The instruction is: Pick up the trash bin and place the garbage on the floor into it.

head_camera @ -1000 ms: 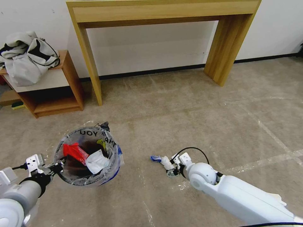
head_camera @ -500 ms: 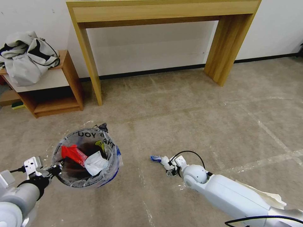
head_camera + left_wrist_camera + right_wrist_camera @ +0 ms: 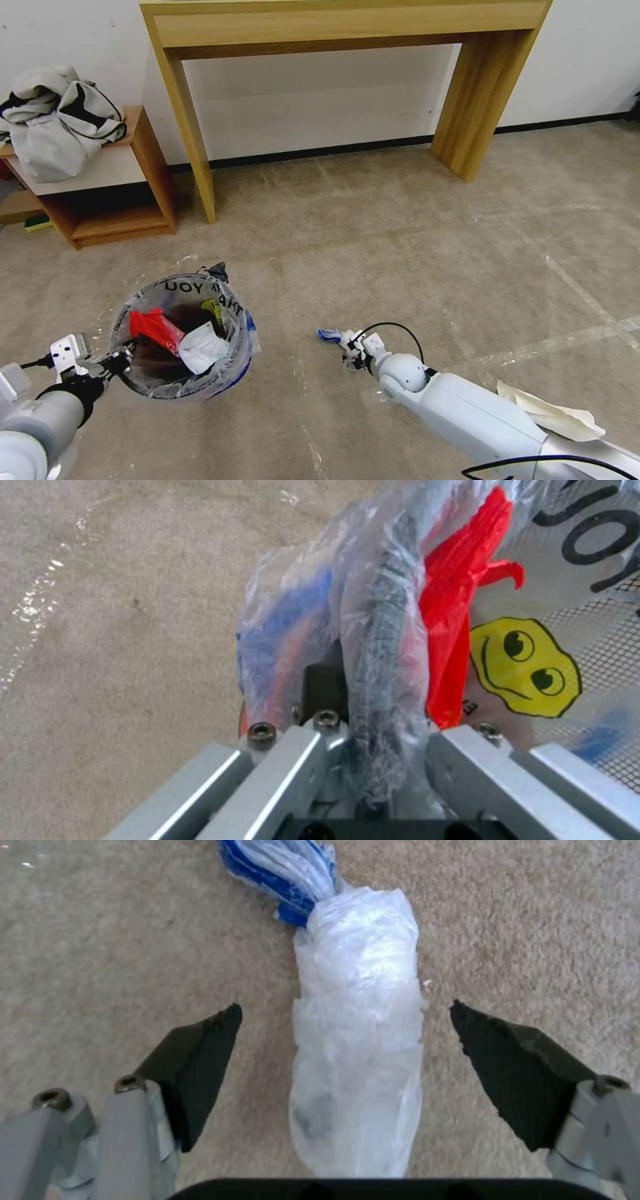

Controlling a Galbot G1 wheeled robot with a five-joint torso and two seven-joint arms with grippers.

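Trash bin [image 3: 181, 337] first: I have it gripped at its near rim by my left end effector [image 3: 119, 361], low at the left of the head view. On the left wrist view the fingers [image 3: 320, 730] are clenched on the rim and the clear bag liner [image 3: 373, 605], with the black letters and the yellow smiley mark beside them. Inside the bin I see a red wrapper [image 3: 155, 326] and a white tissue [image 3: 203, 348].

My right end effector [image 3: 351, 351] is down at the floor [image 3: 400, 233], right of the bin and well apart from it. Its fingers [image 3: 193, 1065] are spread wide, one on each side of a rolled white plastic wrapper with a blue end [image 3: 357, 1060] that lies on the floor. Neither fingertip touches the wrapper; it sits between them, long axis pointing away from the wrist. On the head view the blue end [image 3: 328, 334] pokes out past the end effector.

A tan paper piece [image 3: 550, 413] lies on the floor just beyond my right forearm. Behind stand a wooden table [image 3: 347, 27] and a low shelf with a heap of clothing [image 3: 60, 120].
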